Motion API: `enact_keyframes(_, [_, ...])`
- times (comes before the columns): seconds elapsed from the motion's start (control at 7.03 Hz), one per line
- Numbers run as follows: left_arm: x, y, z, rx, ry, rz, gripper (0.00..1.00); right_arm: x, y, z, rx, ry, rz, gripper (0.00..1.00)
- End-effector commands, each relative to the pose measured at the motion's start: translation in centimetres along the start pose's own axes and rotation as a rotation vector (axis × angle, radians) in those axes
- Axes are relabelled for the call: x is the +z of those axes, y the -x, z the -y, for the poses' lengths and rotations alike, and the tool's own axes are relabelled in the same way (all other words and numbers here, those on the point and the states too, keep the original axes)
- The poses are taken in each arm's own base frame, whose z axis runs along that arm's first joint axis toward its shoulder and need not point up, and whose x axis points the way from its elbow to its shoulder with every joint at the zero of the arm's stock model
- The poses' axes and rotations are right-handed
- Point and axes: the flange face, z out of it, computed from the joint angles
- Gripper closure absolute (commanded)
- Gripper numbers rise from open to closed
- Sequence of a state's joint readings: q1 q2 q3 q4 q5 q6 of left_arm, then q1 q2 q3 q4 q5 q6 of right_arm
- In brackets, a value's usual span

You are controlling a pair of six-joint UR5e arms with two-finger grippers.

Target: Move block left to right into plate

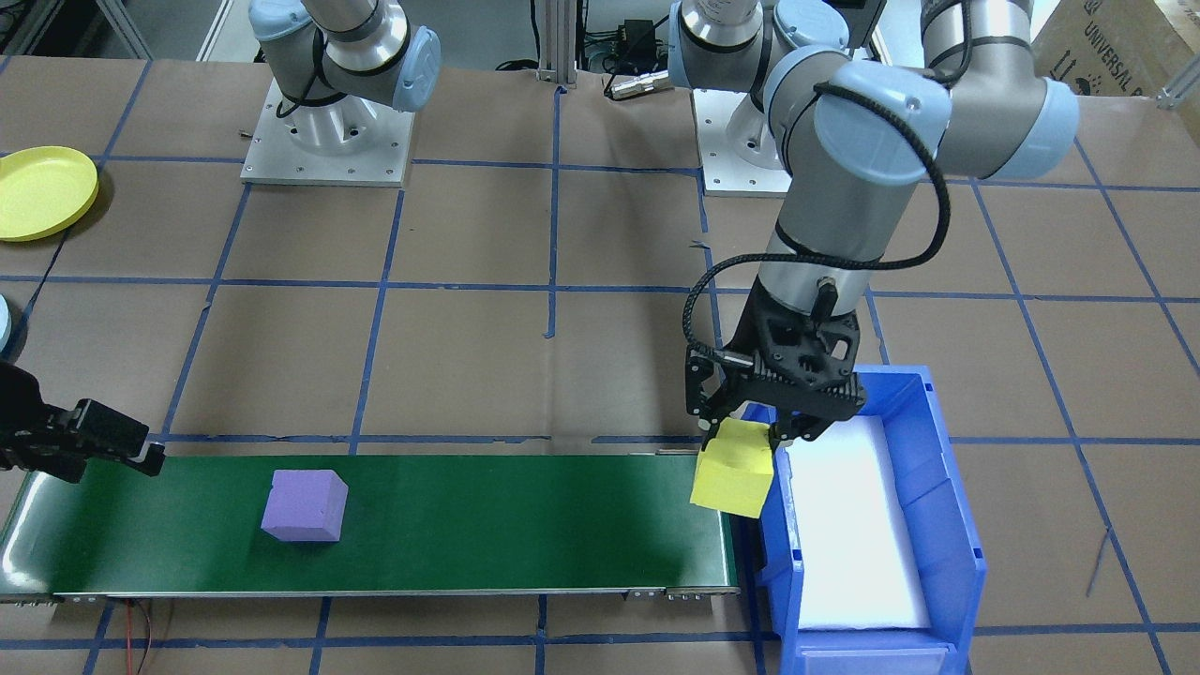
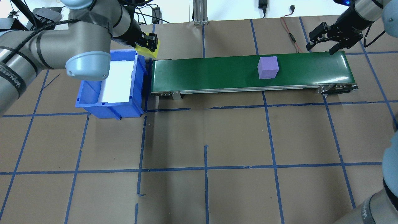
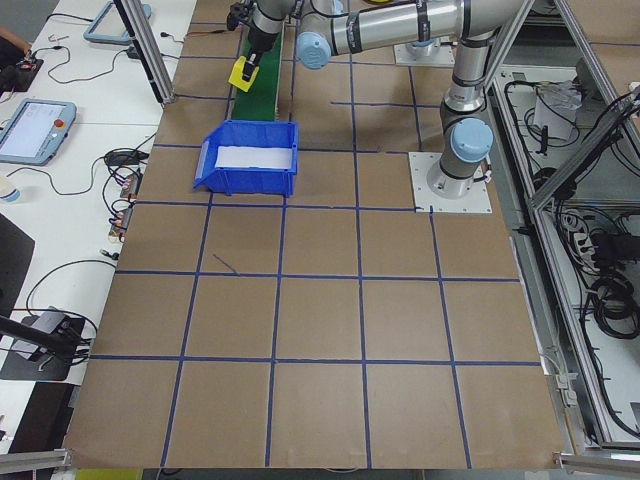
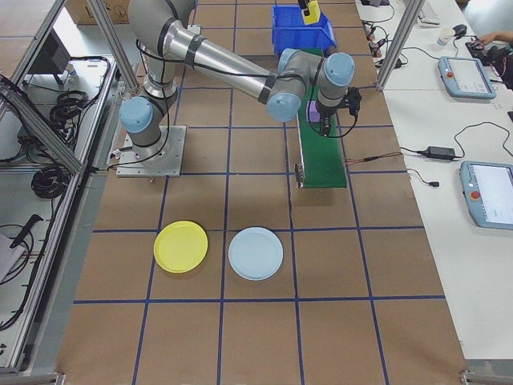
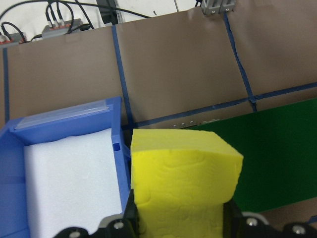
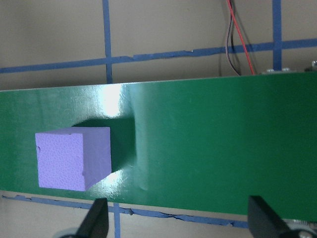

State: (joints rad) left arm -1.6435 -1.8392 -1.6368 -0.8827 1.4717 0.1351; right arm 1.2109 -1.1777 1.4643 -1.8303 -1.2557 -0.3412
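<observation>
Exterior front-facing view: the left tool point(image 1: 745, 433) grips a yellow foam block point(image 1: 733, 467) between its fingers, holding it tilted above the gap where the green conveyor belt point(image 1: 469, 525) ends beside the blue bin point(image 1: 937, 525). The left wrist view shows the same block clamped between the two pads, with the bin's white foam lining point(image 5: 69, 183) below to one side and the belt to the other. A purple block point(image 1: 304, 505) sits on the belt, nearer its other end. The right tool point(image 2: 323, 39) hovers over that far end with its fingers spread apart and nothing between them; in the right wrist view the purple block lies off to one side of both fingertips. The yellow plate point(image 1: 42, 192) rests on the brown paper-covered surface point(image 1: 562, 356), well apart from the belt, and in the exterior right view a light blue plate point(image 4: 256, 253) lies just beside it.
</observation>
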Motion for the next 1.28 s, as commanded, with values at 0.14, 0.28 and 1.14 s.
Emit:
enact_keyframes(0.14, [6.7,-0.3,-0.1,-0.008,0.064,-0.059,0.49,3.3,-1.1,1.2,-0.018,-0.016,0.049,0.0])
enact_keyframes(0.28, [7.3,-0.2,-0.2,-0.011,0.072,-0.06,0.47,3.7,-1.3,1.5,-0.017,-0.013,0.05,0.0])
enact_keyframes(1.14, [3.5,-0.5,0.3,-0.052,0.051,-0.041,0.0,5.8,-1.8,1.2,0.009,0.018,0.076,0.0])
